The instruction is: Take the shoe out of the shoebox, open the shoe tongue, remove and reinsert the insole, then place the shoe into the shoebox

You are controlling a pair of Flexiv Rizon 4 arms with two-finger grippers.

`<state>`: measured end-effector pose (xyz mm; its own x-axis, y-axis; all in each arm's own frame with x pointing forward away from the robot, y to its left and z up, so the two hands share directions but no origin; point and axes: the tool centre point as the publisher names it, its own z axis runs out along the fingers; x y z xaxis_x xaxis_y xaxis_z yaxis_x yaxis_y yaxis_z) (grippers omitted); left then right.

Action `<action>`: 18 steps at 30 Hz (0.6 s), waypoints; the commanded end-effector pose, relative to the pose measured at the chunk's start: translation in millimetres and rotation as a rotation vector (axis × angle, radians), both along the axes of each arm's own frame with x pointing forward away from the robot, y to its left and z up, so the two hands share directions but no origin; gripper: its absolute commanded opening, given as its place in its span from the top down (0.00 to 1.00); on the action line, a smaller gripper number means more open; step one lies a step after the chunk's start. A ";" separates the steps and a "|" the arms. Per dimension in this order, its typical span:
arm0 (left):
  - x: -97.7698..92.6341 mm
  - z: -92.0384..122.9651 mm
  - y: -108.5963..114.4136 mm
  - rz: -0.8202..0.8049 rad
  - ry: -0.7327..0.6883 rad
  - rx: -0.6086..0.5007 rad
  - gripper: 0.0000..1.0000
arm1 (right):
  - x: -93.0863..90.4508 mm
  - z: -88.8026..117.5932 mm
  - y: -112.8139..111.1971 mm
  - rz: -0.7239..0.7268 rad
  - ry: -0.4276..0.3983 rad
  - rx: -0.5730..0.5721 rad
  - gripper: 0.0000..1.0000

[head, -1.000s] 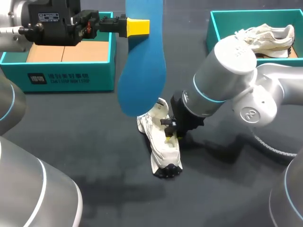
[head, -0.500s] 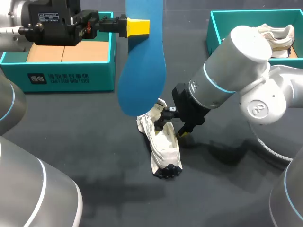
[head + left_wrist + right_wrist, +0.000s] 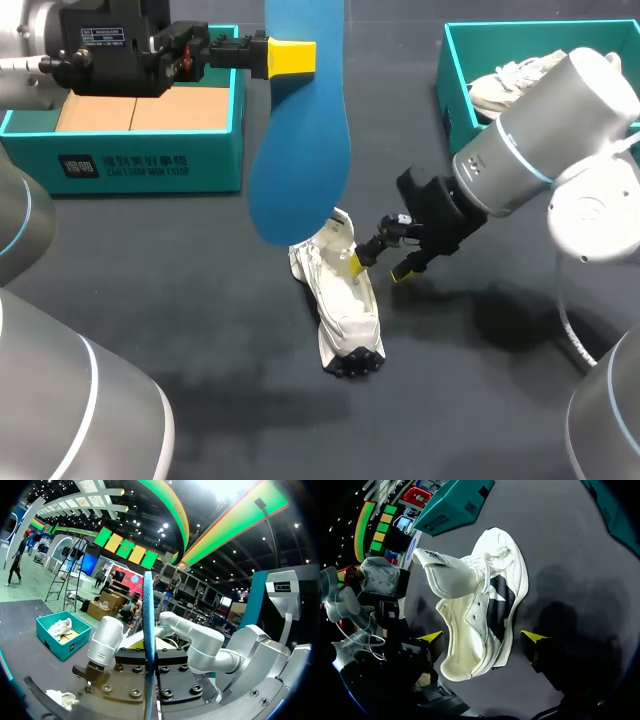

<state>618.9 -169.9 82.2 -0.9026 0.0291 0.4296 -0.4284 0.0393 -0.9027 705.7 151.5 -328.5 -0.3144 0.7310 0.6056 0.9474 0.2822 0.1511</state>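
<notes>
A white shoe (image 3: 340,300) lies on the dark table, its tongue (image 3: 445,575) pulled up and its inside bare. My right gripper (image 3: 379,268) hangs just right of it, open. In the right wrist view the shoe (image 3: 490,605) lies between and ahead of the spread fingers of the right gripper (image 3: 484,637), touching neither. My left gripper (image 3: 292,57) holds a blue insole (image 3: 300,130) high above the shoe, hanging toe down. In the left wrist view the insole (image 3: 148,645) shows edge-on between the jaws.
A teal shoebox (image 3: 150,160) with a cardboard floor stands at the back left. A second teal box (image 3: 450,70) at the back right holds another white shoe (image 3: 505,80). My right arm (image 3: 560,140) partly covers that box.
My right gripper has opened, let go of the shoe and drawn back to the right. The left arm and the insole have not moved.
</notes>
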 end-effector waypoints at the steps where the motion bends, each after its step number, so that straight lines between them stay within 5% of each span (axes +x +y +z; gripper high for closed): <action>1: 0.5 0.1 -1.4 -0.001 0.001 0.002 1.00 | -3.4 12.4 -5.1 0.004 -0.025 0.101 0.00; 12: 0.5 0.1 -1.4 -0.001 0.001 0.002 1.00 | -6.9 57.5 -32.0 0.109 0.000 0.403 0.00; 18: 4.5 6.3 1.8 0.016 -0.093 -0.019 1.00 | -6.9 57.5 -32.0 0.109 0.000 0.403 0.00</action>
<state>621.8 -168.5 85.9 -0.9224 0.0263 0.3854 -0.3848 0.0251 -0.9227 700.2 121.0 -269.2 -0.3781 0.4087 0.8306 0.9149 0.3020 0.2678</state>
